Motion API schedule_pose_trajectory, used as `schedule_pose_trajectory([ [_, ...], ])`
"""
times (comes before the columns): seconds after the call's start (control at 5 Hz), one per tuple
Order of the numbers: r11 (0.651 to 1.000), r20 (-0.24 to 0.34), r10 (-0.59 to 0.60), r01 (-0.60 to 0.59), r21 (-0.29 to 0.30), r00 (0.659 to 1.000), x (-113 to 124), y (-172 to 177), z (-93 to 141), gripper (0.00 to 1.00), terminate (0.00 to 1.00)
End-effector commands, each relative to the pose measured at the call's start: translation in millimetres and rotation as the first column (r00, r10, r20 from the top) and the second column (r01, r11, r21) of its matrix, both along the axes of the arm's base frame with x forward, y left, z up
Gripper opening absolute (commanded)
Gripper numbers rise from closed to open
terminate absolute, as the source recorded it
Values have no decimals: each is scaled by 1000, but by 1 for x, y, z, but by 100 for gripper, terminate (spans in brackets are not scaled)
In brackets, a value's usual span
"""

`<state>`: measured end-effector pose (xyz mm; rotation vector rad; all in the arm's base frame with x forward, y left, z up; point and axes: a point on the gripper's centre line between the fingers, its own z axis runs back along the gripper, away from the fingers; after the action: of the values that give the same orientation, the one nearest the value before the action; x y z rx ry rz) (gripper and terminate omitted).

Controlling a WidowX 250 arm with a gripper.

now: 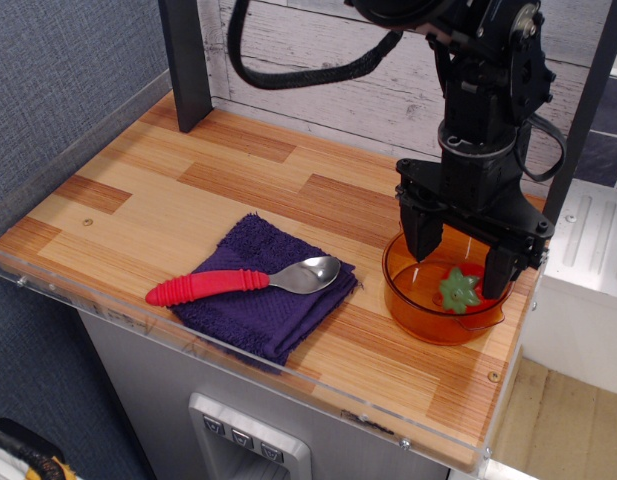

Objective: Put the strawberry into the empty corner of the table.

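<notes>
Arm vertical, gripper spread wide, empty, fingers dipping into orange bowl, straddling strawberry; spoon at 9 o'clock.

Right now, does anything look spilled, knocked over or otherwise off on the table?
Nothing stands out. The strawberry sits inside the upright orange bowl, the open gripper straddles it, and the spoon lies flat on the purple towel.

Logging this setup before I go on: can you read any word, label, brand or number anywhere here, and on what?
No readable text anywhere in this view.
Gripper: plain black, no marking visible.
Orange bowl, strawberry, spoon, purple towel: unmarked.
Panel under the table: small buttons, too small to tell.
</notes>
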<state>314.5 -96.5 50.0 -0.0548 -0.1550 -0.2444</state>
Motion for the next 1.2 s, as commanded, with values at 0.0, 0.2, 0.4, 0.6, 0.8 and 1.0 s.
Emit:
schedule_pose_trajectory([
  [0.0, 1000, 30, -1, 1, 0, 1000, 7, -4, 7, 100, 0],
  [0.2, 1000, 24, -1, 1, 7, 1000, 4, -6, 4, 100, 0],
  [0.4, 1000, 27, -2, 2, 11, 1000, 2, -7, 1, 100, 0],
  [0.6, 1000, 12, -5, 5, 15, 1000, 1, -10, -4, 100, 0],
  [0.8, 1000, -10, -20, 20, -7, 1000, 1, -11, -8, 100, 0],
  [1.0, 1000, -15, -10, 10, -1, 1000, 2, -10, -9, 100, 0],
])
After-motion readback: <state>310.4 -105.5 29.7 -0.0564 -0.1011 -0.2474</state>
